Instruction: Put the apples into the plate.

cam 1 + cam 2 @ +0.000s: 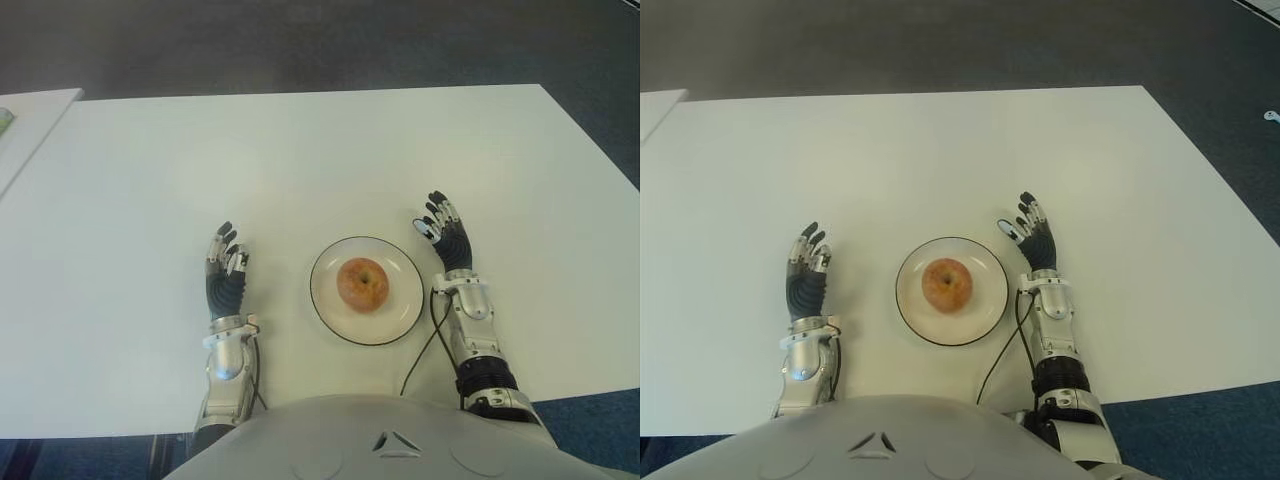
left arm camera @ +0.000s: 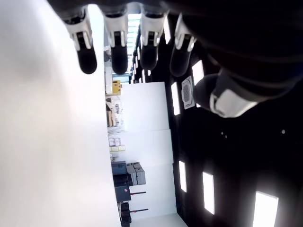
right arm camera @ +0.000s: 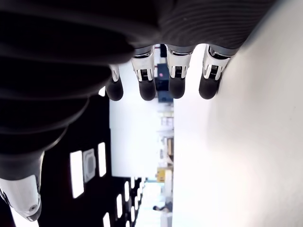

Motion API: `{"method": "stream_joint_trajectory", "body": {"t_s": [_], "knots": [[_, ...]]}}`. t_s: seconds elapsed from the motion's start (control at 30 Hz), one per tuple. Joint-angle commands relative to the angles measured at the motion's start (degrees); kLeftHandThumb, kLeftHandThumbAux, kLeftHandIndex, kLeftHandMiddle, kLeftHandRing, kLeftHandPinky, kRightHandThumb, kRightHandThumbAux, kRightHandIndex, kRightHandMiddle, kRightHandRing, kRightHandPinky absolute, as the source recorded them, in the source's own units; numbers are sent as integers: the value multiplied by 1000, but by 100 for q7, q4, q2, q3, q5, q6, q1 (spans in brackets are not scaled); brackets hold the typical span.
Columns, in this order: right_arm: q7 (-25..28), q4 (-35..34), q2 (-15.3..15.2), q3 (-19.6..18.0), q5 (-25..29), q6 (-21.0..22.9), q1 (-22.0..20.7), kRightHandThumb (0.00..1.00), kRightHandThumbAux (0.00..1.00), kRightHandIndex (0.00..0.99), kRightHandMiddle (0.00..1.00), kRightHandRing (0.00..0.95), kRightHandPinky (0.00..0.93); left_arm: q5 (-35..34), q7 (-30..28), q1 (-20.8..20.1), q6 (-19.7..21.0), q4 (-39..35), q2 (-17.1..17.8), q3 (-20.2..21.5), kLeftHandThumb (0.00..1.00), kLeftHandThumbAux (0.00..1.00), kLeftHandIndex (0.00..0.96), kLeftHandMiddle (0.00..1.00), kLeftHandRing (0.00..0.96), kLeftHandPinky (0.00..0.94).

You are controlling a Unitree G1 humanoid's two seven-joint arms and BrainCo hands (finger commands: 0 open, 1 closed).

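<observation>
One reddish-yellow apple [image 1: 362,284] sits stem-up in the middle of a white plate [image 1: 331,303] with a dark rim, near the table's front edge. My left hand [image 1: 227,263] shows to the left of the plate, fingers stretched out and holding nothing. My right hand [image 1: 444,232] shows just right of the plate's far edge, fingers also spread and empty. Both wrist views show straight fingers [image 2: 119,45] [image 3: 175,71] with nothing between them. No other apple is in view.
The white table [image 1: 300,160] stretches wide beyond the plate. A second pale surface [image 1: 25,120] adjoins at the far left. A black cable [image 1: 420,355] runs from my right wrist toward my body. Dark floor lies past the table's far and right edges.
</observation>
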Motion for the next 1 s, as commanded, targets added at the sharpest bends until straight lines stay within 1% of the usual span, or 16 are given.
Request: {"method": "stream_joint_trajectory", "body": {"t_s": [0.03,0.2,0.3,0.4,0.57,0.73,0.83,1.0], "knots": [[221,246,59,64,82,206,429,128,601,0,0,0,1,343,287,-105,-228,1141,9,-50,56,543,123,106,120,176],[398,67,17,114,109,197,570,117,622,0,0,0,0,257,251,-141,-279,1300,-41,-118,75,552,118,109,121,182],[482,-38,6,136,132,218,647,113,626,0,0,0,0,152,189,-119,-483,1417,-102,-156,93,559,120,114,125,189],[618,-183,-43,170,154,293,756,113,632,0,0,0,0,39,48,-107,-513,1446,-112,-182,102,558,133,125,134,202],[772,-414,-118,169,199,416,954,114,646,0,0,0,0,-94,-130,-60,-920,1536,-118,-246,114,559,167,146,148,209],[862,-610,-152,116,248,448,1129,111,664,0,0,0,0,-271,-322,0,-1106,1509,-133,-270,124,548,210,163,155,209],[912,-760,-145,105,289,455,1253,110,670,0,0,0,0,-432,-507,2,-1188,1578,-54,-235,122,537,210,168,160,213],[947,-1036,-129,132,323,437,1486,109,672,0,0,0,0,-569,-736,59,-1279,1595,38,-225,105,528,176,173,170,224]]}}
